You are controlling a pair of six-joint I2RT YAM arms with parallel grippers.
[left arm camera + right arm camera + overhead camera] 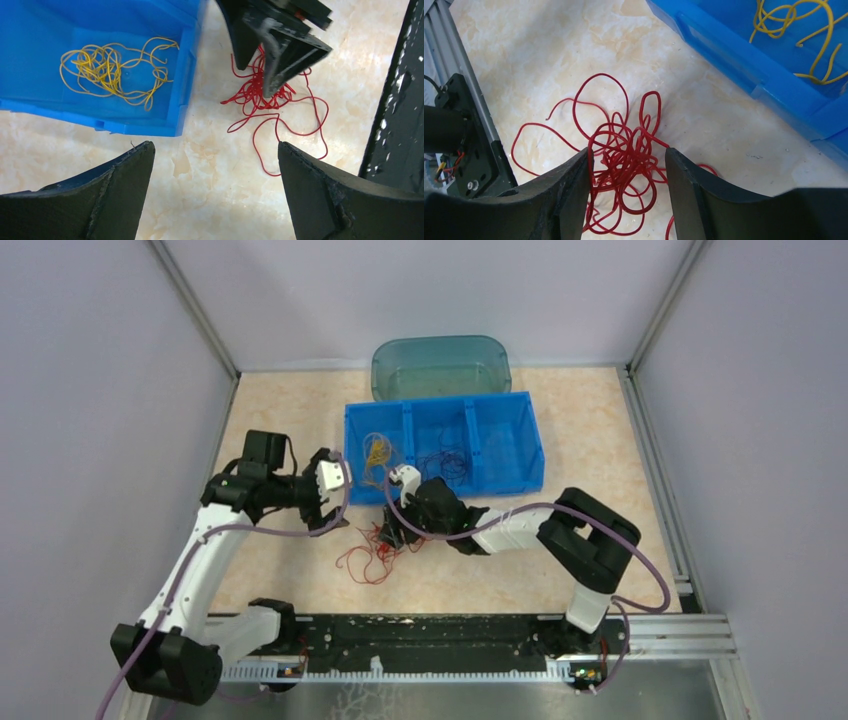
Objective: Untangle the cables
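Red cable out on the table, just in front of the blue bin.

Loose curly clump really, so no clear long axis, just a few stray loops trailing toward the near rail. Right gripper down on top of it, fingers partway apart, straddling the thick middle of the knot with strands between them; can't tell if actually pinching anything. Left gripper off to the left by the bin's corner, fingers spread wide, nothing between. Inside the bin: yellow cable curled up alone in the left compartment, dark cable in the middle one, well apart from the red. Teal tub behind the bin, contents not clear.
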